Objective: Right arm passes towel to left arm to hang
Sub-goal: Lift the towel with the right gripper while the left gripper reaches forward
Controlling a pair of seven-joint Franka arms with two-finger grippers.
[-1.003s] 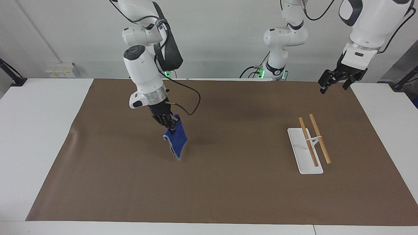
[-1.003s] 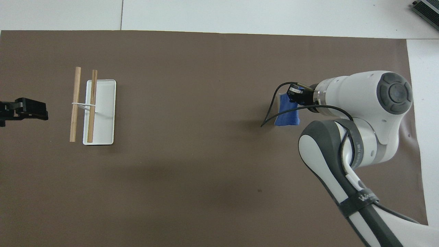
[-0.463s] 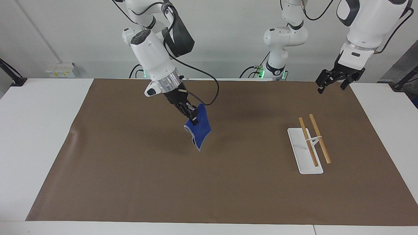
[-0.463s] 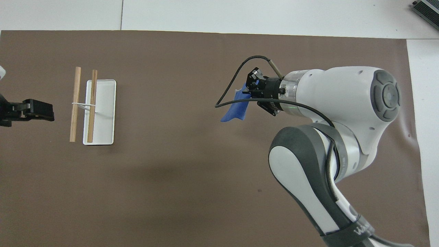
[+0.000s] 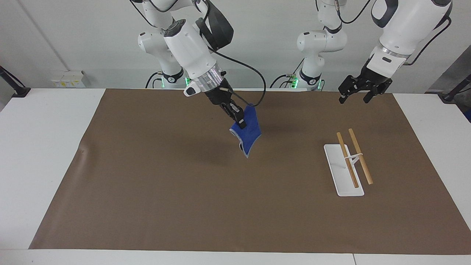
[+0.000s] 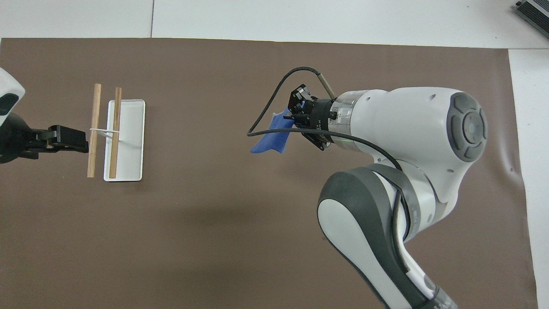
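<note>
The blue towel [image 5: 248,134] hangs in the air over the middle of the brown mat, pinched at its upper edge by my right gripper [image 5: 240,120], which is shut on it. From overhead the towel [image 6: 271,136] trails off the right gripper [image 6: 297,112] toward the left arm's end. My left gripper [image 5: 354,92] hovers open and holds nothing, above the left arm's end of the mat, close to the rack. In the overhead view the left gripper [image 6: 70,139] just overlaps the outer wooden bar.
A white rack base [image 5: 334,162] carries two raised wooden bars [image 5: 360,156] at the left arm's end of the mat. The brown mat [image 5: 147,191] covers most of the white table. The right arm's black cable [image 6: 266,107] loops beside the towel.
The right arm has lifted the towel and carried it toward the table's middle and the left arm's end. The left gripper has moved in toward the middle, staying open.
</note>
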